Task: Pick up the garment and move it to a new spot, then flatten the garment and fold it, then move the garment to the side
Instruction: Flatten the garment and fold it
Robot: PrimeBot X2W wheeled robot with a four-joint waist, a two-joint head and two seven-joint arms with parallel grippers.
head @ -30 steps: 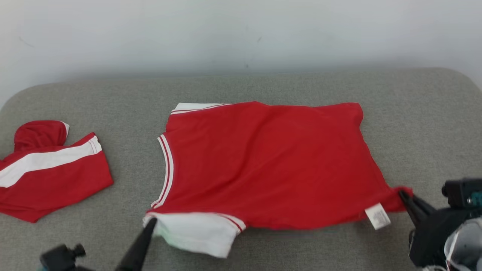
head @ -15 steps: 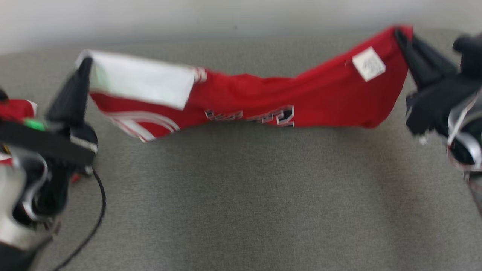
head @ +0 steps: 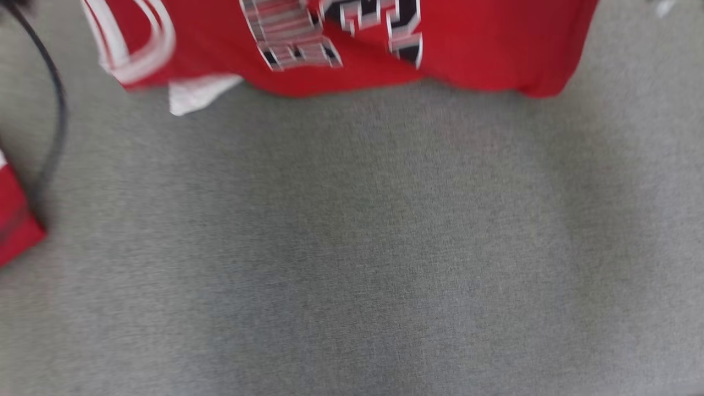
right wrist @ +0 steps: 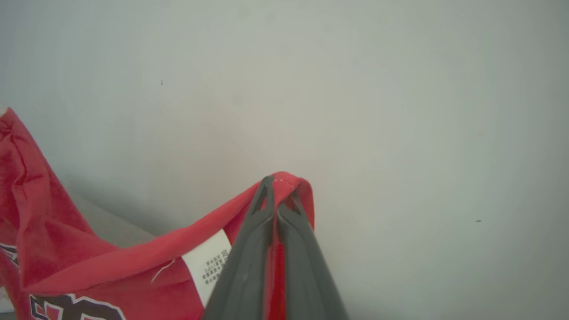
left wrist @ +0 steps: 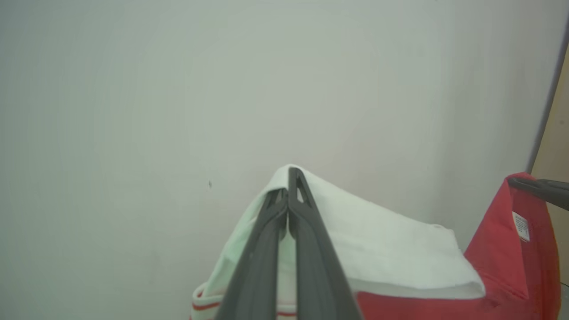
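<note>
The garment (head: 484, 44) is a red jersey with white sleeves and black-and-white lettering. It hangs across the top of the head view, its lower edge just above the grey cushion (head: 352, 247). In the left wrist view my left gripper (left wrist: 288, 182) is shut on the white sleeve (left wrist: 386, 249), raised in front of the pale wall. In the right wrist view my right gripper (right wrist: 278, 191) is shut on the red hem corner (right wrist: 293, 182), just beside the white care label (right wrist: 209, 264). The jersey sags between the two grips.
A second red garment (head: 14, 225) lies at the cushion's left edge, with a black cable (head: 55, 126) curving above it. The other arm's dark finger (left wrist: 540, 189) shows at the right of the left wrist view, holding the labelled corner.
Both grippers have lifted the jersey off the cushion, and it now hangs with its lettered side showing. The head camera has tilted down toward the cushion.
</note>
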